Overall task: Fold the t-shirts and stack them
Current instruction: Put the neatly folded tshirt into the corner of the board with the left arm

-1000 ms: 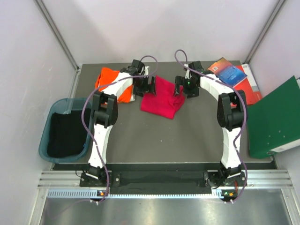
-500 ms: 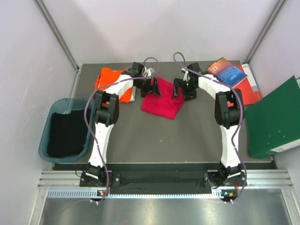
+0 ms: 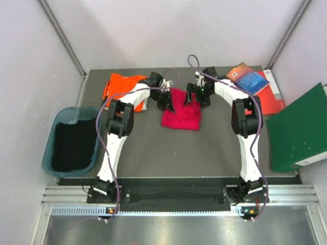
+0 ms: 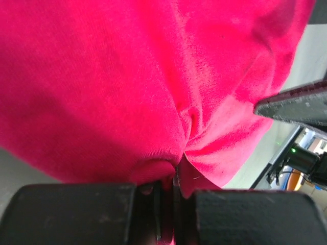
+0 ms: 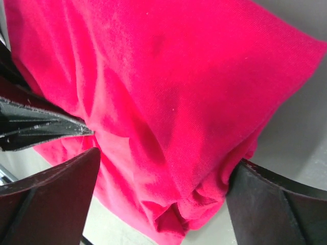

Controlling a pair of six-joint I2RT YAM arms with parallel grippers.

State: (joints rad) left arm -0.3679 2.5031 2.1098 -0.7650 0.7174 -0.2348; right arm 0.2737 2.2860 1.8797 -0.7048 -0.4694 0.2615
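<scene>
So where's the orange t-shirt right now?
In the top view the orange t-shirt lies at the far left of the table, beyond the blue bin and left of the crimson t-shirt, partly under the left arm.

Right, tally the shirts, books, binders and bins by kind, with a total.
T-shirts: 2 (crimson t-shirt, orange t-shirt)
Books: 2 (blue book, red book)
Binders: 1 (green binder)
Bins: 1 (teal bin)
Total: 6

Left arm (image 3: 109,158) and right arm (image 3: 249,153) show white links, black joints, purple cables (image 3: 189,60).
</scene>
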